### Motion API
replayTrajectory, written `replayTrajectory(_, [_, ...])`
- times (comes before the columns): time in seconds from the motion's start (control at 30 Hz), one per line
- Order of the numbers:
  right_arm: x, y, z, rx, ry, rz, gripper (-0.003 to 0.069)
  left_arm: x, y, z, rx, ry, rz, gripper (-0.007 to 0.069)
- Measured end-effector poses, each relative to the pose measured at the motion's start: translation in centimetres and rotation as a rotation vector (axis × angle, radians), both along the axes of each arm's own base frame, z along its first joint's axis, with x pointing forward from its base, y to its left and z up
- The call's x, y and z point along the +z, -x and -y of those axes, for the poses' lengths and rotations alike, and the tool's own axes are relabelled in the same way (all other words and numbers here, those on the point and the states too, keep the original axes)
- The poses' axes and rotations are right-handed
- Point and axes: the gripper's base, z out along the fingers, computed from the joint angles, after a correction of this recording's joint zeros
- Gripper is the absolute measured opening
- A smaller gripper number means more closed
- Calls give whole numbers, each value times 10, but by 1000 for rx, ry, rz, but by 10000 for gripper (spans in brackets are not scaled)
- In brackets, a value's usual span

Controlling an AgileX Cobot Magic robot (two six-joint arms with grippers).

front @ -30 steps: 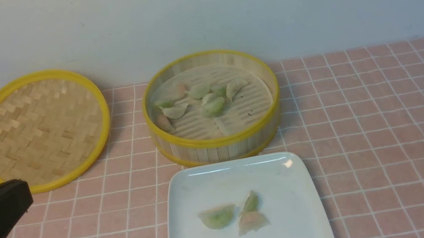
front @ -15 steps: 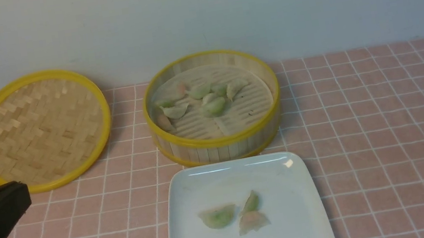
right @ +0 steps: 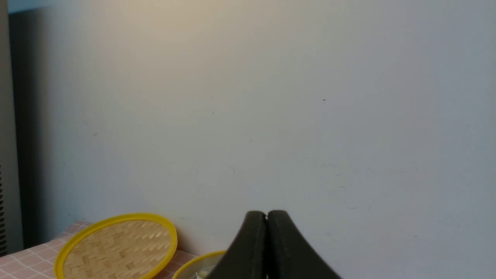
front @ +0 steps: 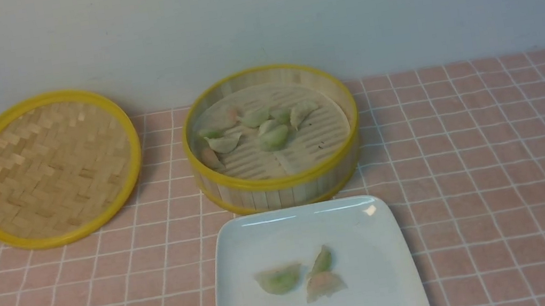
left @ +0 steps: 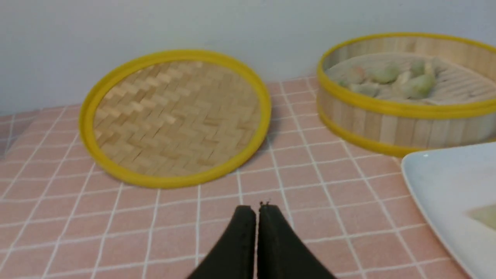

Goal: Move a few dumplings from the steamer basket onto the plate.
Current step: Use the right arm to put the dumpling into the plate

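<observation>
Left gripper (left: 256, 211) has pulled back almost out of front view; jaws pressed together, empty. Right gripper (right: 266, 217) same, facing the wall. Dumplings (front: 269, 129) in basket (front: 277, 182), several on plate (front: 373, 246); nothing else moved.

The steamer basket (front: 272, 139) stands on the counter (front: 496, 168) against the wall (front: 390, 0), with a cluster of dumplings (front: 257, 125) in its left half. Its lid (front: 52, 168) leans against the wall to its left, apart from it. The plate (front: 371, 235) lies just in front of the basket, bearing four dumplings (front: 302, 278).
</observation>
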Motion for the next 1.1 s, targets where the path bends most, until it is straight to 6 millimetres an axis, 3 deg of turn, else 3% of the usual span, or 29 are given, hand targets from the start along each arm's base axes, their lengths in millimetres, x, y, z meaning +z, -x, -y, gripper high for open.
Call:
replayTrajectory(0.27, [0, 0, 0, 0, 1, 0, -13, -19, 1, 0, 4, -5, -103, -6])
replayTrajectory(1.1, [0, 0, 0, -2, 1, -4, -13, -19, 1, 0, 4, -5, -107, -6])
